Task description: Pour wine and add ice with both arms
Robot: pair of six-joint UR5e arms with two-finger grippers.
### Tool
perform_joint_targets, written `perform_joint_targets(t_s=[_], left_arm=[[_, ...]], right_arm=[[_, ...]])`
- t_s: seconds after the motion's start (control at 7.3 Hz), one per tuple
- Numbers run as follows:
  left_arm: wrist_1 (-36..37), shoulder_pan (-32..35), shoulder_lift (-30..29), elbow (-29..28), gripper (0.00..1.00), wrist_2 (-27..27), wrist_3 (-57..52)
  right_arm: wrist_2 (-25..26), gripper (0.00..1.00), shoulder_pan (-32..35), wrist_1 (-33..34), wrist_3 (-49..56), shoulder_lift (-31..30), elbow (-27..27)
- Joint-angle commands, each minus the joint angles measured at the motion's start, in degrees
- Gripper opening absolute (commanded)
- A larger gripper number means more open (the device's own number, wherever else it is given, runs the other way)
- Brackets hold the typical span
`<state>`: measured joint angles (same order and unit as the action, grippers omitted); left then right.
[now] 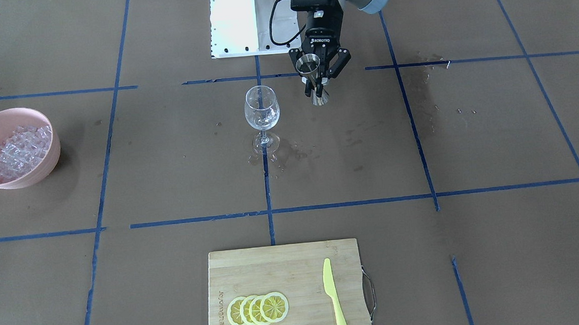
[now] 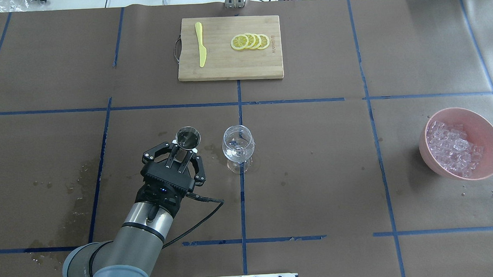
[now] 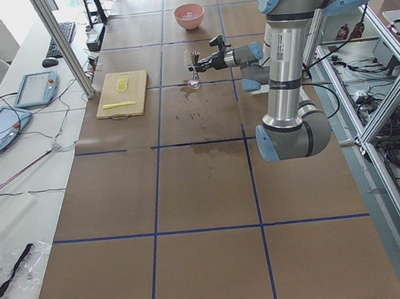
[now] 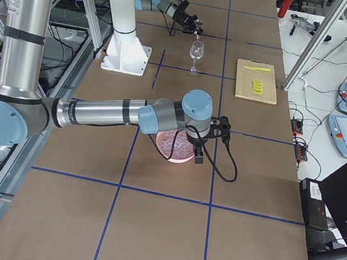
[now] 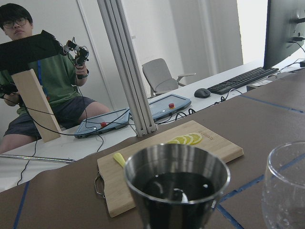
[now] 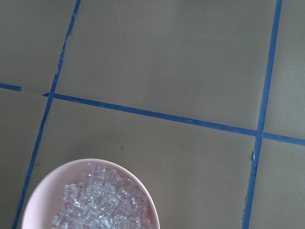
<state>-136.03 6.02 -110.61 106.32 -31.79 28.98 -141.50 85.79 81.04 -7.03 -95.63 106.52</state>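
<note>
Overhead exterior view: the left claw (image 2: 185, 151) grips a steel measuring cup (image 2: 188, 137) of dark liquid, upright, just beside the wine glass (image 2: 238, 144) standing on the brown surface (image 2: 314, 173). Ice (image 2: 455, 146) lies heaped in a pink bowl (image 2: 490, 140) well off to the robot's right. The right claw (image 4: 211, 138) hangs over that bowl; whether it is clenched cannot be told.

Ice (image 2: 453, 148) heaped in pink bowl (image 2: 486, 131); wine glass (image 2: 238, 145) upright (jigger (image 2: 188, 137) holds wine (image 5: 176, 185)).
</note>
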Motion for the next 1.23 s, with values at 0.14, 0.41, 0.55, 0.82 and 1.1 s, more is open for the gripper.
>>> perform_joint_targets(t_s=[0.14,0.41,0.55,0.82,1.1], left_arm=[[5.31,1.88,-2.75,0.02,0.0,-5.45,-9.54],[9.28,3.65,-4.0,0.46,0.0,-9.6,-12.8],[11.38,4.52,-4.78,0.81,0.0,-11.43,-17.6],[18.22,4.88,-6.62,1.78,0.0,-11.98,-22.29],[21.59,5.23,-7.6,2.48,0.0,-11.98,-28.77]], right_arm=[[0.0,1.0,-0.09,0.0,0.0,0.0,0.01],[0.0,1.0,-0.18,0.0,0.0,0.0,-0.08],[0.0,1.0,-0.27,0.0,0.0,0.0,-0.17],[0.0,1.0,-0.27,0.0,0.0,0.0,-0.26],[0.0,1.0,-0.36,0.0,0.0,0.0,-0.26]])
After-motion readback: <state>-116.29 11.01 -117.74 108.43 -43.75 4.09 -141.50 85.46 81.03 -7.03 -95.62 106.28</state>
